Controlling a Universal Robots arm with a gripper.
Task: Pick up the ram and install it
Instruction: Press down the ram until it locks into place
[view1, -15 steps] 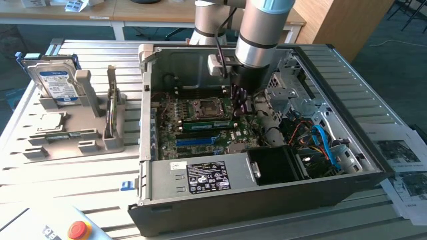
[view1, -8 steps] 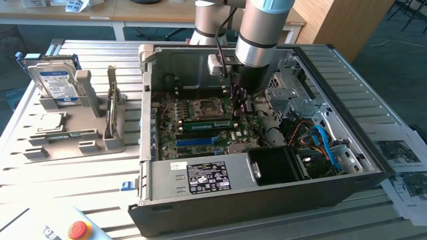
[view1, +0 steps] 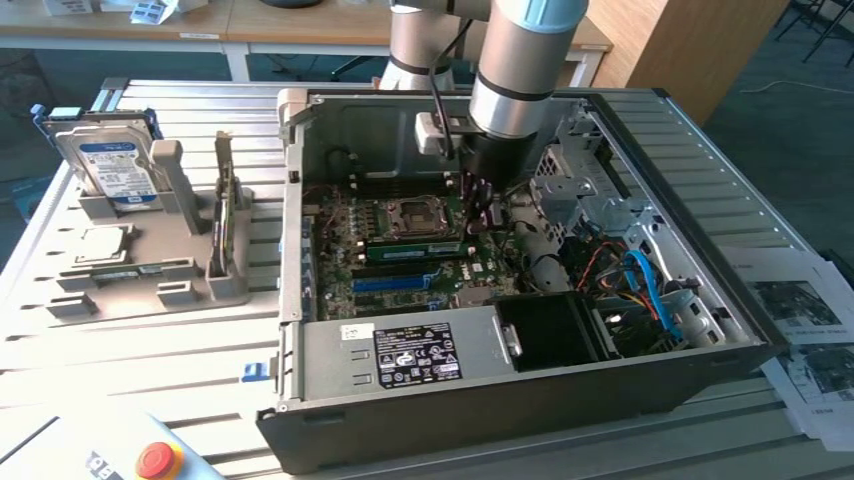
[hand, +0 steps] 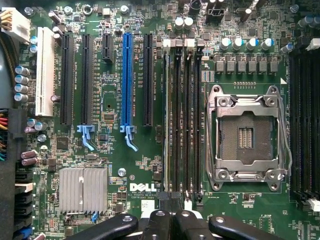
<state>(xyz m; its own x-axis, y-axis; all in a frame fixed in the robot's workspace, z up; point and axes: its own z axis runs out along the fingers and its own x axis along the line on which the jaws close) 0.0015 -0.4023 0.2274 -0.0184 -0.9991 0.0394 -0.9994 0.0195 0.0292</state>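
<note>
The ram (view1: 414, 249) is a long green stick standing on edge along the memory slots next to the empty processor socket (view1: 404, 215), inside the open computer case (view1: 534, 400). In the wrist view I see it edge-on as a dark strip (hand: 172, 120) among the slots, next to the socket (hand: 247, 137). My gripper (view1: 486, 205) is down inside the case, just past the ram's end on the exterior view's right. Its black fingers (hand: 157, 225) are pressed together, and nothing shows between them.
A grey rack (view1: 147, 280) on the exterior view's left holds the silver hard drive (view1: 114, 165), a square processor chip (view1: 104, 243) and a thin upright board (view1: 224, 205). Case walls, a drive cage (view1: 601, 185) and cables (view1: 647, 285) crowd the gripper. A red button (view1: 158, 460) sits in front.
</note>
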